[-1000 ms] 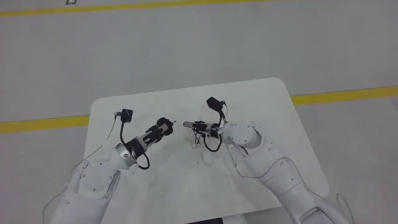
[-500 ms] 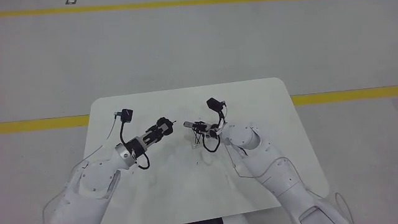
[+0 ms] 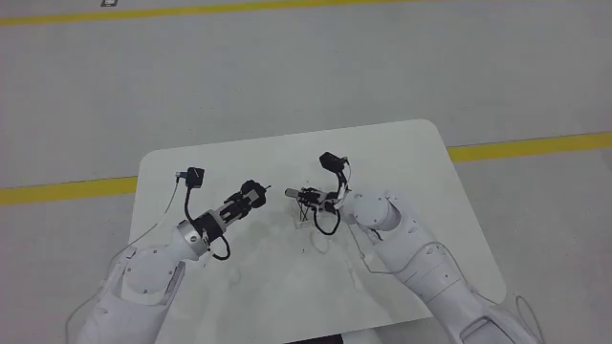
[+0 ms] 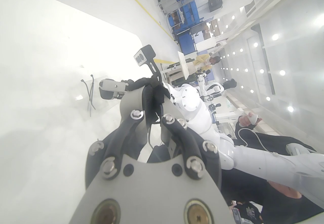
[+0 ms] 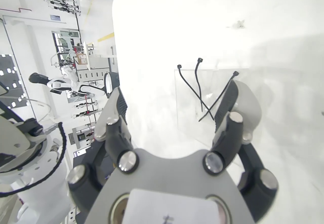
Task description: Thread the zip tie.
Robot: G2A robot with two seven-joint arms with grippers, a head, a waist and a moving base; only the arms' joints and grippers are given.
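Three black zip ties [image 5: 198,88] stand crossed in a small clear holder [image 5: 182,108] near the table's middle. My right gripper [image 5: 176,90] hovers just above and beside them, open, with the ties showing between its fingers [image 5: 119,106] and nothing held. In the top view the zip ties [image 3: 304,214] sit just below that right gripper [image 3: 291,192]. My left gripper [image 3: 256,189] hangs a short way across from it, pointing at it. The left gripper [image 4: 149,108] has its jaws close together with something thin and black held in them. From there the zip ties [image 4: 89,93] lie beyond the fingertips.
The white table [image 3: 402,153] has rounded corners and bare surface all around the holder. A tiny pale scrap [image 5: 238,23] lies on the table beyond the holder. Grey floor with yellow lines surrounds the table.
The right gripper has edged very slightly away from the left one. The left arm and the zip ties have stayed put.
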